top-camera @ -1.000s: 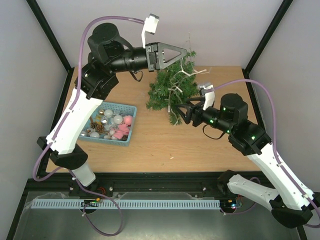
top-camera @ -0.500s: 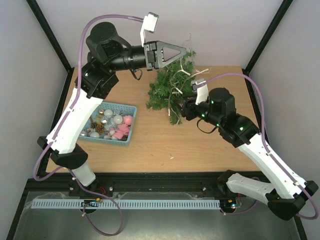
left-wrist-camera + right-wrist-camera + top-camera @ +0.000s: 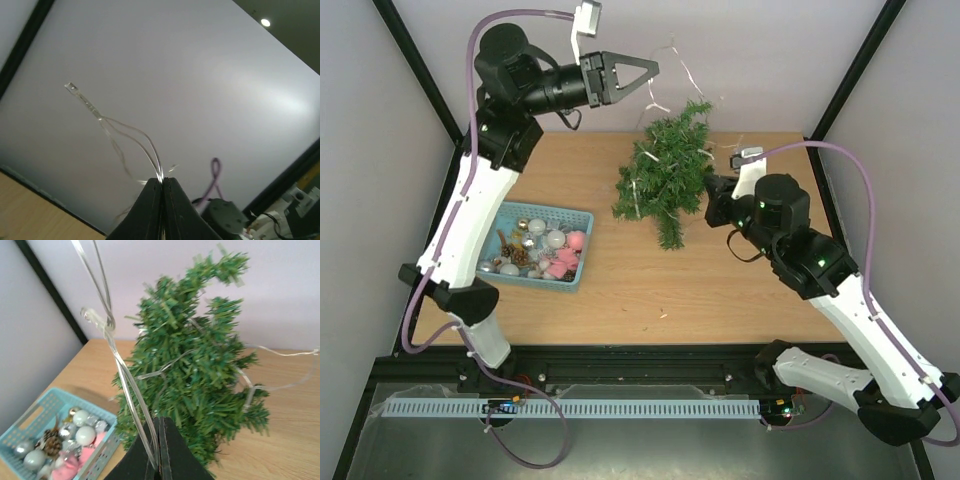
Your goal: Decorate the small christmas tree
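From above: the small christmas tree (image 3: 665,178) sits on the tabletop (image 3: 620,290) right of the teal basket (image 3: 535,247), my right claw (image 3: 712,195) at its side, my left claw (image 3: 648,72) high. Left wrist: clenched on the clear wire (image 3: 131,134). Right wrist: clenched on it too, tree ahead.

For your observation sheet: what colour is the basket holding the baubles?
Teal, a light blue-green; the basket shows best in the top external view.

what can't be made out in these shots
Tree base: top view, hidden under its own branches.
Light string upper end: right wrist view, cut off by the top edge.
Basket near corner: right wrist view, cut off by the bottom edge.
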You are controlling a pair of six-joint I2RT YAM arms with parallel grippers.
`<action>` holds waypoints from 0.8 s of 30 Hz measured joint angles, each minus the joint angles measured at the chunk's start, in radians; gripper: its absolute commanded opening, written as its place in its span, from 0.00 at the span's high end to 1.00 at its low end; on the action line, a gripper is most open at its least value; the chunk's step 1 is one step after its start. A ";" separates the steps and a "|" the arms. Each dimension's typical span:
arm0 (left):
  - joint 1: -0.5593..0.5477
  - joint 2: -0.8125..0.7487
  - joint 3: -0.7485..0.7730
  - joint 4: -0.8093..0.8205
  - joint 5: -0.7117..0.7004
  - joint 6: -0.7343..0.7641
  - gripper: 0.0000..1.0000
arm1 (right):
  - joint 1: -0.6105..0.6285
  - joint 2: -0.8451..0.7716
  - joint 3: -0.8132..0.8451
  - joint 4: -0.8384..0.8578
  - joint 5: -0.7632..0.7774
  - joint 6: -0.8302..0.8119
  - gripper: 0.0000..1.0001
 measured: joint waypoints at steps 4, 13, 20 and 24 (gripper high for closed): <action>0.077 0.071 0.000 0.029 0.048 -0.014 0.98 | -0.010 0.002 0.018 -0.016 0.087 0.007 0.99; 0.195 0.254 0.046 0.058 0.128 -0.050 0.98 | -0.217 0.097 0.060 -0.044 0.043 0.018 0.99; 0.267 0.306 0.068 0.174 0.174 -0.114 0.98 | -0.362 0.227 0.178 -0.043 -0.109 0.043 0.99; 0.281 0.345 0.076 0.230 0.183 -0.142 0.98 | -0.438 0.299 0.224 -0.043 -0.200 0.057 0.99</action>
